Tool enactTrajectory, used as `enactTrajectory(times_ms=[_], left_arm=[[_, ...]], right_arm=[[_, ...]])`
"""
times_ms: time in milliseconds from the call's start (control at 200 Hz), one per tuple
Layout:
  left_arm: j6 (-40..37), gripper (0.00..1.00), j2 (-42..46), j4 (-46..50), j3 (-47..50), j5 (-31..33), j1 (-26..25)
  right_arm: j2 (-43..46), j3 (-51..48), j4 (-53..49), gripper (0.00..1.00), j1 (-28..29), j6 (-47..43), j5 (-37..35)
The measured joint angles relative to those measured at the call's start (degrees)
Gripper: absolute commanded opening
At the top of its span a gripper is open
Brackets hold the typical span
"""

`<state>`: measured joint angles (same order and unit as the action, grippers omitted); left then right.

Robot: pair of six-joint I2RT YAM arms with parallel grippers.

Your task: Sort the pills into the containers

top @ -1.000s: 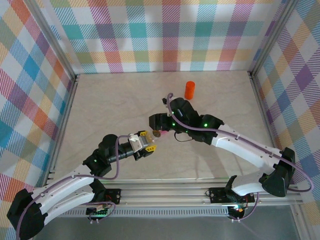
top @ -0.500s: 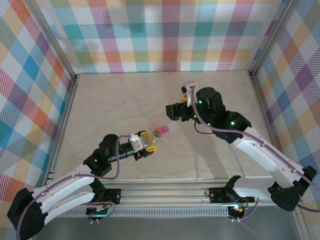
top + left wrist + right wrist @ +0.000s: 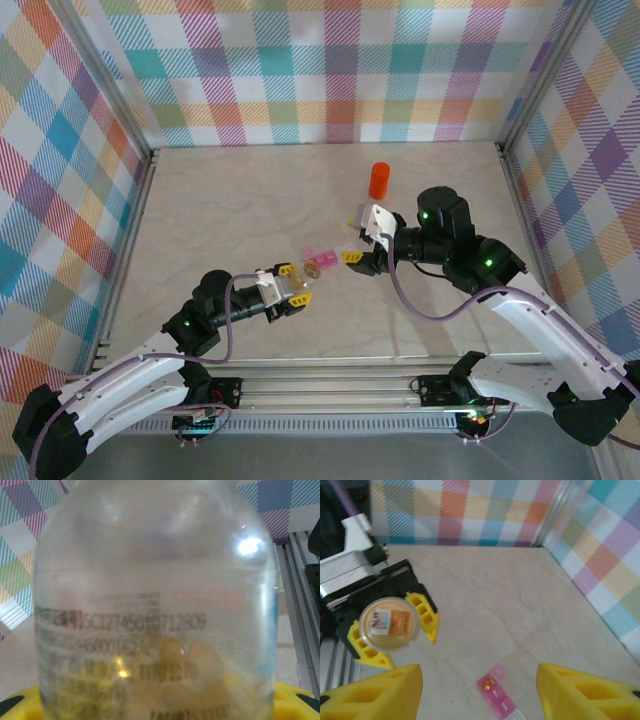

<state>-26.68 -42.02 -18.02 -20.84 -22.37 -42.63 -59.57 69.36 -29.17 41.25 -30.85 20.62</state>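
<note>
My left gripper (image 3: 293, 283) is shut on a clear pill bottle (image 3: 155, 605) lying sideways, with yellowish pills (image 3: 175, 655) inside. The bottle's round end (image 3: 389, 622) faces the right wrist camera, between the left gripper's yellow fingers (image 3: 422, 611). The pink pill box (image 3: 495, 700) lies flat on the table just beyond the bottle (image 3: 312, 267). One of its compartments is open and holds orange pills (image 3: 487, 682). In the top view the pill box (image 3: 324, 253) is left of my right gripper (image 3: 353, 238). That gripper (image 3: 479, 682) is open and empty, above and apart from the box.
An orange bottle (image 3: 379, 180) stands upright toward the back of the table, behind the right arm. Plaid walls (image 3: 320, 70) close in the marble tabletop (image 3: 220, 210) on three sides. A metal rail (image 3: 330, 385) runs along the near edge.
The right gripper has drawn back to the right, away from the bottle's end, leaving the pink pill box uncovered on the table. The left gripper has barely moved and keeps its hold.
</note>
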Motion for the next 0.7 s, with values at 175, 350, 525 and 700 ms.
enactTrajectory(times_ms=[175, 350, 525, 700], left_arm=[[-0.4, 0.0, 0.6, 0.1, 0.0, -1.5, 0.0], [-1.0, 0.0, 0.5, 0.5, 0.0, -2.8, 0.0], [-1.3, 0.0, 0.3, 1.4, 0.0, -3.6, 0.0], [-1.3, 0.0, -0.6, 1.5, 0.0, -3.8, 0.0]], right_arm=[[-3.2, 1.5, -3.8, 0.64, 0.0, -8.9, 6.6], [-6.9, 2.8, -7.6, 0.63, 0.0, -16.5, 13.5], [-9.9, 6.2, -10.9, 0.62, 0.1, -21.6, 17.6], [-13.2, 8.9, -12.6, 0.61, 2.0, -24.5, 18.5]])
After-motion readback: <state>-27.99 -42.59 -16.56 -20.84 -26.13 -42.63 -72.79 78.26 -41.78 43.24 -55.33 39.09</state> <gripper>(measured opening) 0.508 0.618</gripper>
